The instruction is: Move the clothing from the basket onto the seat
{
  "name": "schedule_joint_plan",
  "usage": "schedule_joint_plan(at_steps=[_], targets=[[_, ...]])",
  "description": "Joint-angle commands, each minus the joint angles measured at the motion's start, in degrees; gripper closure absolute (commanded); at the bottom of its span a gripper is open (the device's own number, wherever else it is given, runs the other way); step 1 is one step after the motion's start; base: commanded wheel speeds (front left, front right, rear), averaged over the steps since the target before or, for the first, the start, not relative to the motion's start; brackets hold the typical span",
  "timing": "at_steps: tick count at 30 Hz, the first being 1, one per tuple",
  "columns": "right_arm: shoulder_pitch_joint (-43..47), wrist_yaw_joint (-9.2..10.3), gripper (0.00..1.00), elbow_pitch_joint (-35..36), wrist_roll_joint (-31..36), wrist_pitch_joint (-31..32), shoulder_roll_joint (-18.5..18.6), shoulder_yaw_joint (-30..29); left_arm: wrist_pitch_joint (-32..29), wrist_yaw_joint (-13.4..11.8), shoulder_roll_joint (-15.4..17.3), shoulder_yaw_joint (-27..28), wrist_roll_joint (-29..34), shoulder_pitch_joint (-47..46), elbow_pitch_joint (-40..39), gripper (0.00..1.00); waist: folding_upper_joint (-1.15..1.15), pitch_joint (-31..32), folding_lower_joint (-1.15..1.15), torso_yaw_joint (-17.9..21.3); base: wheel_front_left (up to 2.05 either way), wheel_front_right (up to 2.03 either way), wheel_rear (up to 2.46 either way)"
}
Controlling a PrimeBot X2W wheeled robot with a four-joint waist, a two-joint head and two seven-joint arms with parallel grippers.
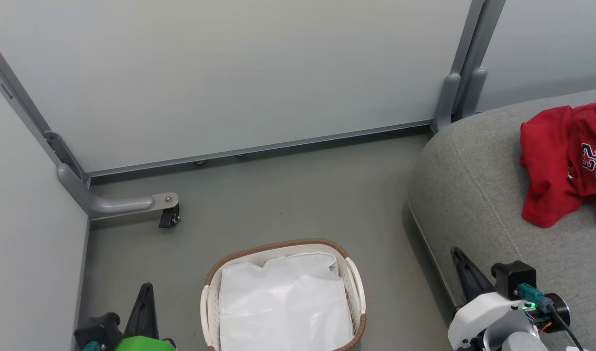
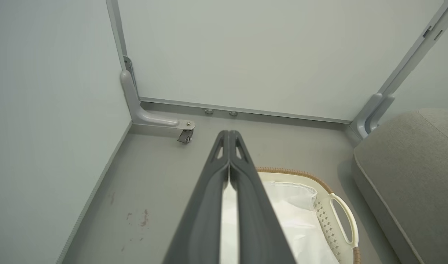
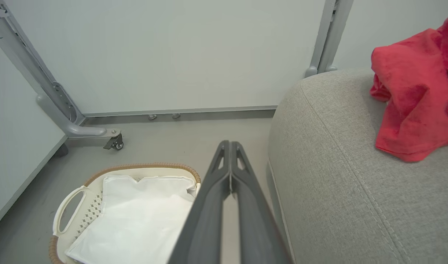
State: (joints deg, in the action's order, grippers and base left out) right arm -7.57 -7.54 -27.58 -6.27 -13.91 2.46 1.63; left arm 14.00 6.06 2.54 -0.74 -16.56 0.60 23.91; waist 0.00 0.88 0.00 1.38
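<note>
Grey floor (image 1: 288,195) and pale partition panels (image 1: 229,73) close off the corner ahead of me. At 6 o'clock in the head view sits the basket (image 1: 278,242) with its white liner (image 1: 283,302) spread inside. Its rounded far end points to 12 and its side handles lie at 3 and 9. The seat (image 1: 473,195) takes up 3 to 5 o'clock, and its stitched seam runs roughly from 11 to 5.

The clothing (image 1: 551,165) lies on the seat at 3 o'clock as a crumpled red heap. The frame edge crops it, so I can't be sure of its long axis; the part I see runs more 12 to 6. Its lowest corner points to about 7, and the "23" print is turned sideways.

My left gripper (image 1: 145,288) at 7 o'clock points toward 12, and my right gripper (image 1: 457,252) at 5 points toward 11. Each has its two dark fingers pressed together at the tips.
</note>
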Motion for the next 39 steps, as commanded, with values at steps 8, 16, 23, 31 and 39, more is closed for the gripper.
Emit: schedule_joint_plan(at_steps=[8, 16, 23, 31, 39], targets=[[-0.76, 0.01, 1.00, 2.59, -11.29, 2.51, 0.27, -1.25, -2.43, 0.23, 0.18, 1.09, -9.89, -1.53, -2.05, 1.00, 0.00, -0.07, 0.00, -0.10, 0.00, 0.00, 0.00], [-0.32, 0.01, 1.00, 4.09, -19.73, 4.30, 0.30, -1.81, -4.34, 0.39, 0.21, 1.68, -17.29, -2.10, -3.12, 1.00, 0.00, -0.14, 0.00, -0.19, 0.00, 0.00, 0.00], [-0.10, 0.02, 1.00, 5.16, -26.59, 5.91, 0.33, -2.42, -5.97, 0.49, 0.23, 2.23, -23.32, -2.65, -3.87, 1.00, 0.00, -0.21, 0.00, -0.27, 0.00, 0.00, 0.00], [0.09, 0.02, 1.00, 6.22, -33.67, 7.62, 0.36, -3.10, -7.70, 0.60, 0.26, 2.84, -29.60, -3.23, -4.65, 1.00, 0.00, -0.27, 0.00, -0.36, 0.00, 0.00, 0.00], [0.22, 0.03, 1.00, 7.18, -40.16, 9.24, 0.39, -3.75, -9.32, 0.74, 0.29, 3.44, -35.34, -3.74, -5.31, 1.00, 0.00, -0.34, 0.00, -0.45, 0.00, 0.00, 0.00]])
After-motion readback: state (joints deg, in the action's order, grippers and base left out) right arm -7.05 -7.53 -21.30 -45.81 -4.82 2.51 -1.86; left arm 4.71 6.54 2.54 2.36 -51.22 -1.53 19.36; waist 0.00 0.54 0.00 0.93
